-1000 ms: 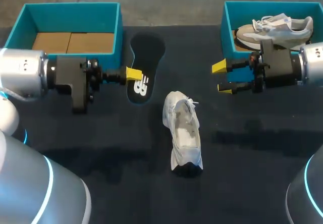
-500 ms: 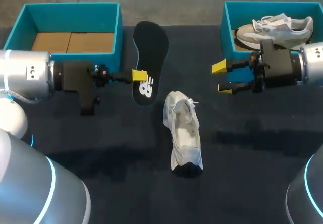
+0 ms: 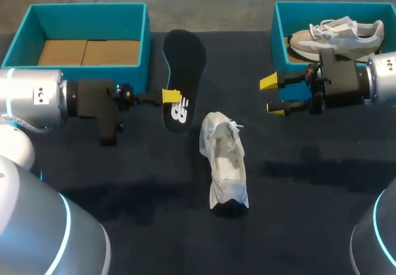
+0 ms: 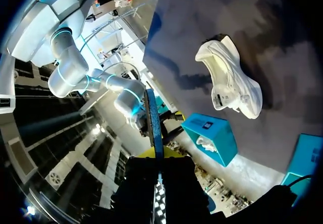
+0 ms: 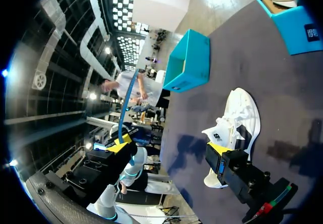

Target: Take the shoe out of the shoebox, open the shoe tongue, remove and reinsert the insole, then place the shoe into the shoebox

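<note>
My left gripper point(image 3: 171, 95) is shut on the edge of the black insole point(image 3: 184, 70) and holds it off the table, just right of the empty teal shoebox point(image 3: 83, 16). In the left wrist view the insole point(image 4: 153, 125) stands edge-on between the yellow tips of the left gripper point(image 4: 157, 156). The white shoe point(image 3: 225, 161) stands upright on the black table, ahead of the insole; it also shows as the white shoe point(image 4: 230, 79) and the white shoe point(image 5: 235, 123). My right gripper point(image 3: 272, 95) stands open and empty beside the right box.
A second teal box point(image 3: 279, 34) at the back right holds a grey and white shoe point(image 3: 337, 34). The empty box's floor is brown cardboard point(image 3: 86, 52). Black table point(image 3: 309, 194) stretches around the white shoe.
The insole lay flat on the table a second ago; my left gripper has lifted it and carried it slightly right. The right arm and the white shoe have stayed put.
</note>
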`<action>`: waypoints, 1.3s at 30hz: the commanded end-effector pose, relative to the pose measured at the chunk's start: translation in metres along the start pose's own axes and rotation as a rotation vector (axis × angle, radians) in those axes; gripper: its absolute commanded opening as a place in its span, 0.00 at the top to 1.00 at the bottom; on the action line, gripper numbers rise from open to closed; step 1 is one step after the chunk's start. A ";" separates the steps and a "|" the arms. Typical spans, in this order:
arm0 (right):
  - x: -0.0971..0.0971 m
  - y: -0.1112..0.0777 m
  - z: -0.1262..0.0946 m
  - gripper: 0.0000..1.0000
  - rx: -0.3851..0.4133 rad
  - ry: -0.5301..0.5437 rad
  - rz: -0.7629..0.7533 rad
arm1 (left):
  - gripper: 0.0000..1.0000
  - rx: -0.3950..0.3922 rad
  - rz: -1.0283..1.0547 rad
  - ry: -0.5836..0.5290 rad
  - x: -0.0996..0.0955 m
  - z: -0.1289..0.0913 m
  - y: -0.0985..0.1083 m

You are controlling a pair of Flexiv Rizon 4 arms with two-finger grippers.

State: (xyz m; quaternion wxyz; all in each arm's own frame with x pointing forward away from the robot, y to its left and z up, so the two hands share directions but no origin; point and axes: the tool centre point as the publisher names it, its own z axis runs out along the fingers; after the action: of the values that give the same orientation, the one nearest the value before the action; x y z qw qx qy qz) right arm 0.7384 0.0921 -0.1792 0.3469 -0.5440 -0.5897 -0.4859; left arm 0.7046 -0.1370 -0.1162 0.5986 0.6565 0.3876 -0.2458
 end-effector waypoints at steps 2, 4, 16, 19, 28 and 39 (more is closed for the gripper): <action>0.000 0.004 0.002 0.00 -0.007 -0.003 0.017 | 1.00 -0.003 0.003 0.000 0.000 0.001 -0.001; 0.001 0.007 0.003 0.00 -0.023 0.004 0.037 | 1.00 -0.003 0.003 0.000 0.000 0.001 -0.001; 0.037 0.024 0.037 0.00 -0.020 0.135 0.084 | 1.00 -0.003 0.003 0.000 0.000 0.001 -0.001; 0.044 0.028 0.048 0.00 -0.008 0.150 0.094 | 1.00 -0.003 0.003 0.000 0.000 0.001 -0.001; 0.056 0.036 0.068 0.00 0.015 0.176 0.123 | 1.00 -0.003 0.003 0.000 0.000 0.001 -0.001; 0.074 0.052 0.087 0.00 0.077 0.204 0.181 | 1.00 -0.003 0.003 0.000 0.000 0.001 -0.001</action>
State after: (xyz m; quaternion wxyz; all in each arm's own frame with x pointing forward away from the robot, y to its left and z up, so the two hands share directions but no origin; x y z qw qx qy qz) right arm 0.7769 0.1806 -0.1268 0.4552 -0.5355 -0.5150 -0.4907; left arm 0.7043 -0.1368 -0.1158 0.5981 0.6569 0.3877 -0.2457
